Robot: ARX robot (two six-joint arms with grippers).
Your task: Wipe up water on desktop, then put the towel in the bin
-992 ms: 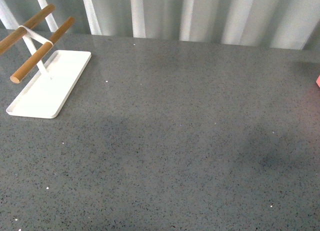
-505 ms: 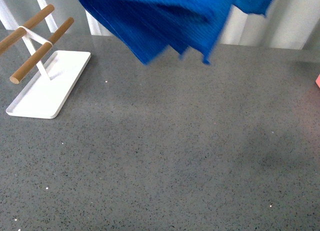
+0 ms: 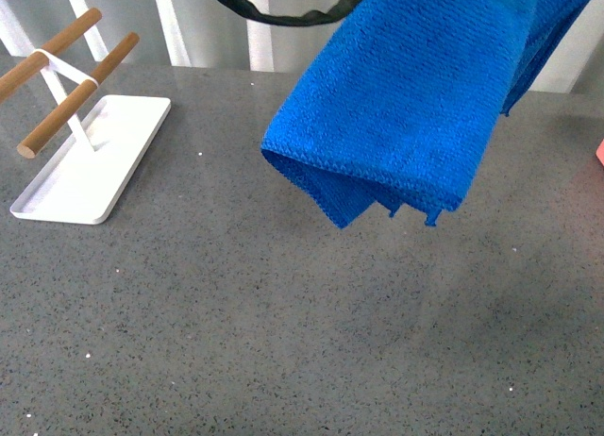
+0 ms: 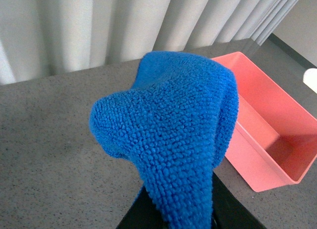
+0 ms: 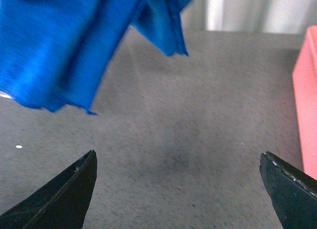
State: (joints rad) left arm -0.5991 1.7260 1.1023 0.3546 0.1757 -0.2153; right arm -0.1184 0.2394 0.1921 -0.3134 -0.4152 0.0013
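1. The towel (image 3: pixel 396 106) hangs in the air over the desktop (image 3: pixel 283 313), folded in layers. Its lowest corners dangle clear of the stone.
2. In the left wrist view the cloth rises from between the dark fingers of the left gripper (image 4: pixel 173 219). It bunches up over them and hides their tips, and the jaws look clamped on it.
3. The right gripper (image 5: pixel 178 189) is spread wide, one finger (image 5: pixel 64 194) at each side of its view. Only bare desktop lies between the jaws. The towel hangs ahead of them and apart, touching neither.
4. A pink bin (image 4: pixel 247 159) stands on the desktop beyond the towel, on the robot's right.
5. Far to the left sits a white tray (image 3: pixel 57 195) carrying two wooden rods (image 3: pixel 80 94).
6. A black cable (image 3: pixel 274 16) loops across the top of the front view.
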